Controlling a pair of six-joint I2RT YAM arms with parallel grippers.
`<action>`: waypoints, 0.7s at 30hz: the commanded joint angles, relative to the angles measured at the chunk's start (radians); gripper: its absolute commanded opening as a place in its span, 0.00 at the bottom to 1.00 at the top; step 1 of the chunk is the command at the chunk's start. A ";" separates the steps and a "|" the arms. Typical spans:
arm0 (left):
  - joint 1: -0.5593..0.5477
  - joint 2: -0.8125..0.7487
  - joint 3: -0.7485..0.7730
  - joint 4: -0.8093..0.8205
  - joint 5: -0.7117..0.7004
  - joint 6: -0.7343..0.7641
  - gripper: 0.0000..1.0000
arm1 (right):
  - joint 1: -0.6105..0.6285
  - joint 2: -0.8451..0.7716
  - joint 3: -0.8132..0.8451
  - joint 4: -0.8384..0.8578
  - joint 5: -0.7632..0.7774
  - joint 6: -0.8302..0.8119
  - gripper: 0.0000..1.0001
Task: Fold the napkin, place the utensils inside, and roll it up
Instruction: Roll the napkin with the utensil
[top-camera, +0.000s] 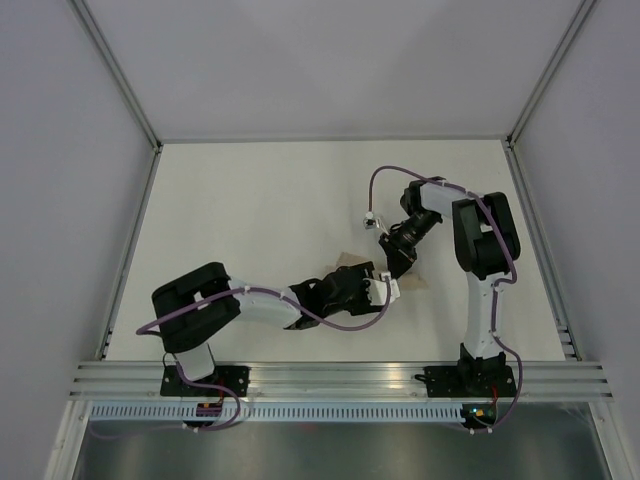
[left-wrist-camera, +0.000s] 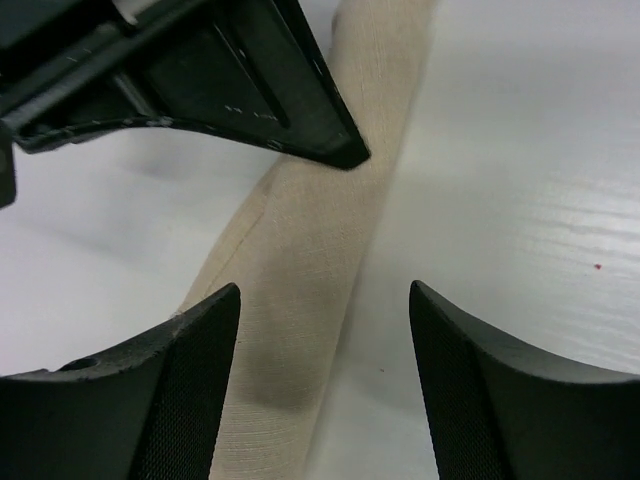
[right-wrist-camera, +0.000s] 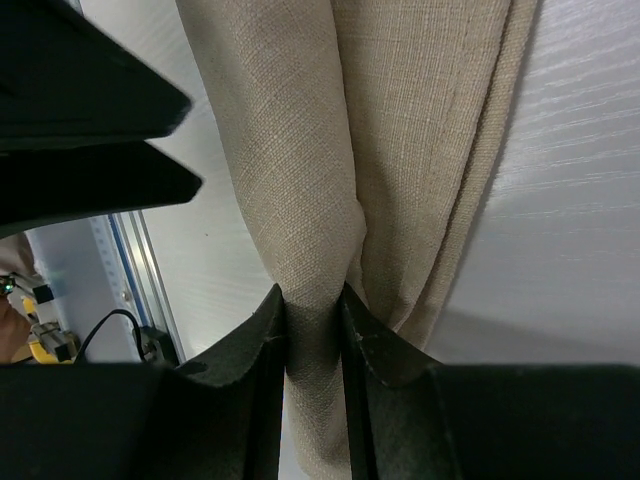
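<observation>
The tan napkin (top-camera: 350, 260) is rolled into a narrow bundle on the white table, mostly hidden under both grippers in the top view. In the right wrist view my right gripper (right-wrist-camera: 313, 295) is shut on a fold of the napkin (right-wrist-camera: 300, 150). In the left wrist view my left gripper (left-wrist-camera: 325, 290) is open, with the rolled napkin (left-wrist-camera: 310, 250) lying between its jaws, close to the left finger. In the top view the left gripper (top-camera: 378, 290) and the right gripper (top-camera: 395, 262) are close together. The fork is hidden.
The white table (top-camera: 260, 200) is walled by grey panels at the left, back and right. A metal rail (top-camera: 340, 378) runs along the near edge by the arm bases. The right gripper's finger (left-wrist-camera: 250, 90) lies just beyond the left jaws.
</observation>
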 joint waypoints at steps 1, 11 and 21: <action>-0.015 0.059 0.040 0.092 -0.100 0.142 0.73 | 0.005 0.074 0.003 0.053 0.076 -0.058 0.27; -0.017 0.194 0.070 0.118 -0.153 0.193 0.69 | 0.002 0.094 0.012 0.047 0.079 -0.058 0.27; -0.015 0.199 0.133 -0.127 -0.001 0.107 0.17 | -0.002 0.079 0.029 0.043 0.056 -0.052 0.38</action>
